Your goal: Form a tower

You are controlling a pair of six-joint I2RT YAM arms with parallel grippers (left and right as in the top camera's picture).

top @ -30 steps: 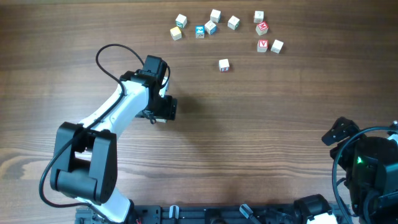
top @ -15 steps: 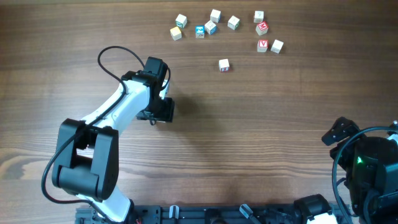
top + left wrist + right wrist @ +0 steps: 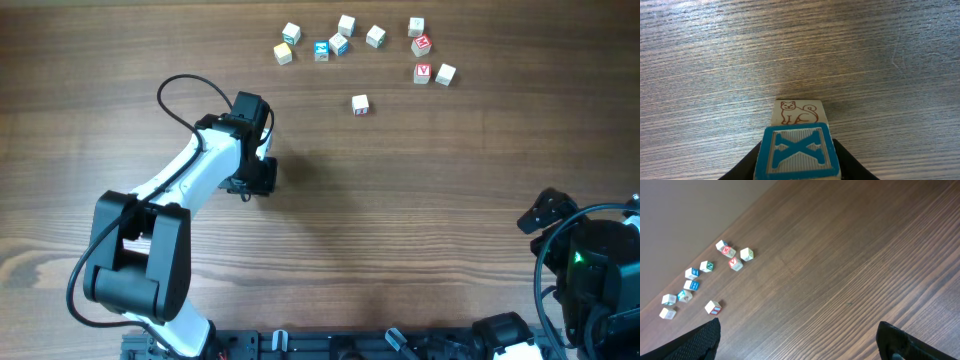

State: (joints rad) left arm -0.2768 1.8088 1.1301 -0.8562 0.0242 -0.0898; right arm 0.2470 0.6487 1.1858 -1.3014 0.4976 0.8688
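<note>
My left gripper [image 3: 799,164] pinches the tower [image 3: 796,132] at its blue-X cube [image 3: 796,152] (cat-face cube [image 3: 797,112] touching just beyond). Right gripper [image 3: 800,345] spread wide, well apart from it.

A wooden table [image 3: 450,220] is seen, streaked with dark grain. Ten small cubes [image 3: 375,37] are scattered along the upper middle of the overhead frame. A lone cube [image 3: 359,104] is set apart just below them. Red faces are shown on two cubes at the right of the group, and a blue-faced cube [image 3: 321,50] is placed at its left.
</note>
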